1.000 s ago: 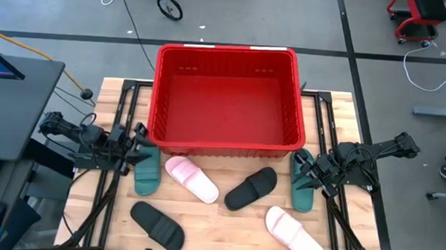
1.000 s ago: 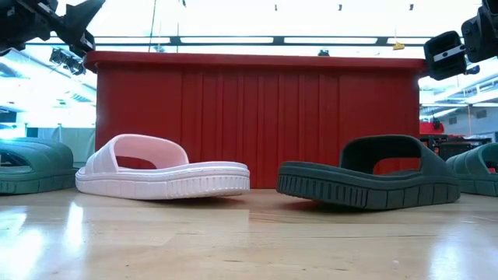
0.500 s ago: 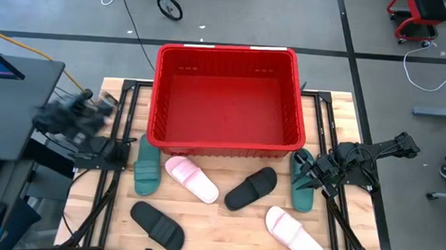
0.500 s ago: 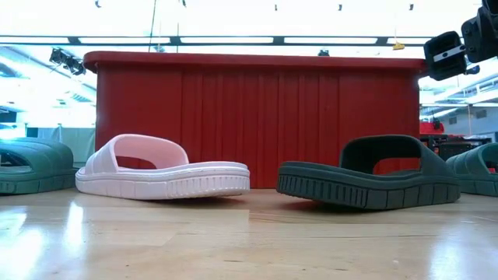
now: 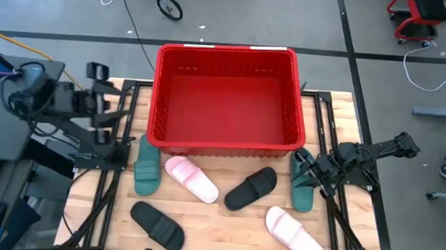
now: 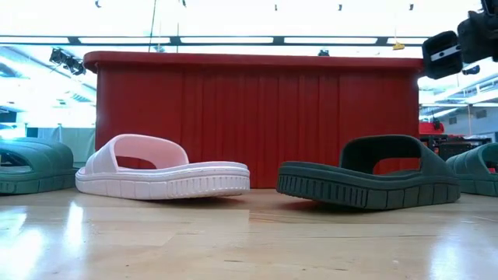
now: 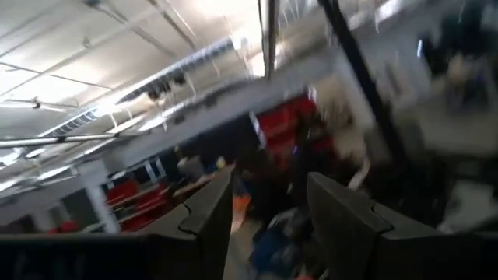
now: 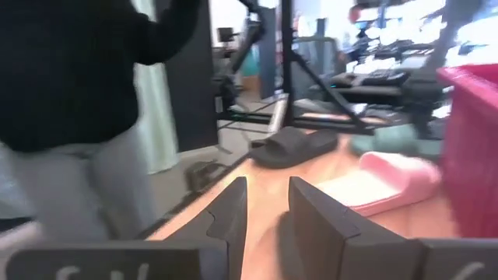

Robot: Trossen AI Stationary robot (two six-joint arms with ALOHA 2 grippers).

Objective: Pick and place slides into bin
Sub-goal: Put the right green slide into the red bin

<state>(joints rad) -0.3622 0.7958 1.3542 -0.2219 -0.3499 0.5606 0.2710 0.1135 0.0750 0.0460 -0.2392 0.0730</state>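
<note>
Six slides lie sole down on the wooden table in front of the red bin (image 5: 224,102): a green one (image 5: 147,168), a pink one (image 5: 192,179), a black one (image 5: 251,189), a second green one (image 5: 303,190), a second pink one (image 5: 294,233) and a second black one (image 5: 157,224). My left gripper (image 5: 119,109) is open and empty, raised beside the bin's left wall. My right gripper (image 5: 307,170) is open and empty, above the right green slide's far end. It shows high in the low view (image 6: 459,47), clear of the slides.
The bin's tall ribbed wall (image 6: 257,117) stands right behind the pink slide (image 6: 163,171) and the black slide (image 6: 366,183). A person in dark top and grey trousers (image 8: 70,101) stands beyond the table's edge. Bare wood lies along the near edge (image 5: 224,237).
My left gripper has risen from beside the left green slide and gone toward the table's far left, out of the low view; it now stands beside the bin's left wall. The slides have stayed where they were.
</note>
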